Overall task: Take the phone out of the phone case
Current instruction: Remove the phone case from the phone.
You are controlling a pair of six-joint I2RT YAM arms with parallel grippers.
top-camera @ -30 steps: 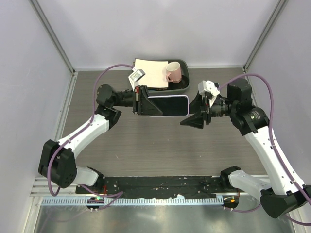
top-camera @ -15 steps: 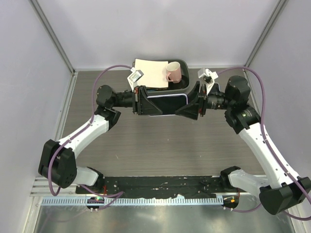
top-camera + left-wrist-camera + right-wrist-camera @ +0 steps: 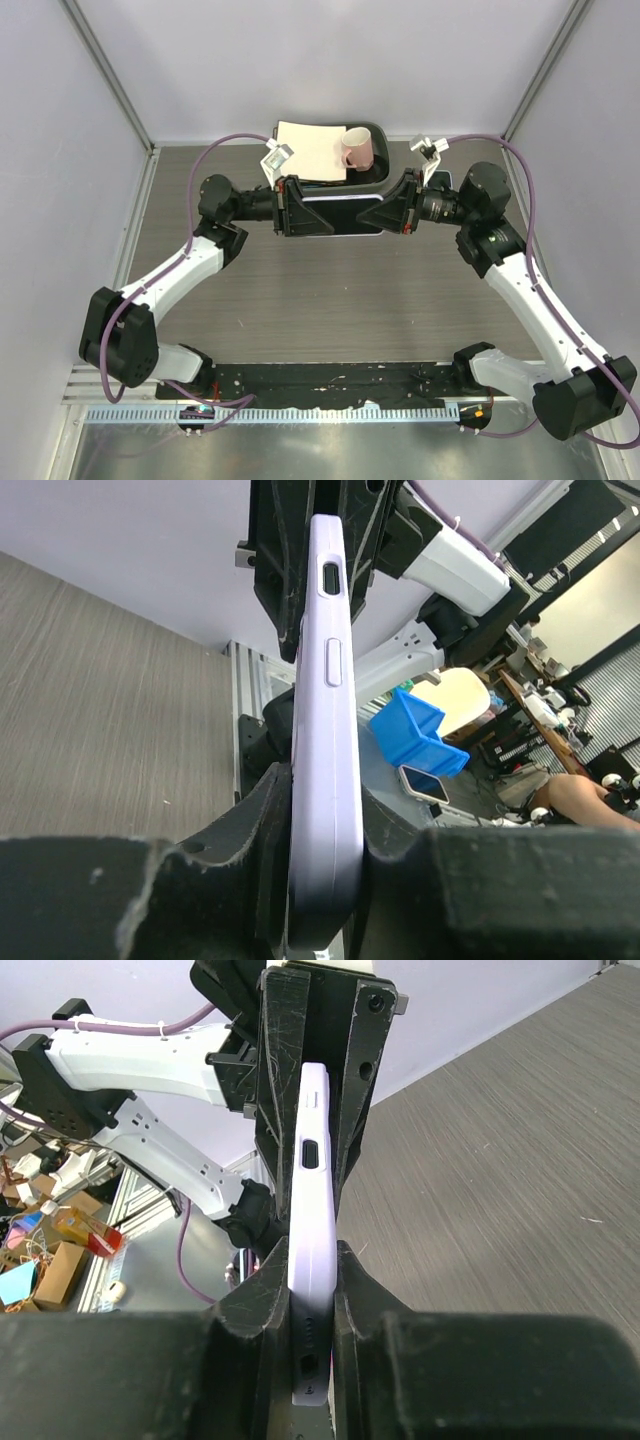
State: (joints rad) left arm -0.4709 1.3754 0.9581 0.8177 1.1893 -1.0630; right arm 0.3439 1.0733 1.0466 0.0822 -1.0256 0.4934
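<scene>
The phone (image 3: 340, 216) in its lavender phone case (image 3: 345, 197) hangs level above the table, between the two arms. My left gripper (image 3: 291, 206) is shut on the case's left end, and its fingers press both faces of the case (image 3: 325, 730). My right gripper (image 3: 393, 208) is shut on the right end, its pads tight against the case (image 3: 312, 1210). In the right wrist view the dark bottom edge of the phone (image 3: 308, 1345), with its port, shows through the case's cutout. The phone sits fully inside the case.
Just behind the held phone, a black tray (image 3: 381, 135) at the back of the table carries a pink mug (image 3: 356, 150) and a beige sheet (image 3: 310, 148). Grey walls close in the wood-grain table (image 3: 300, 300) on three sides.
My right gripper, already open around the phone's right end, has moved slightly left and shut on it. The left gripper has kept its grip and place.
</scene>
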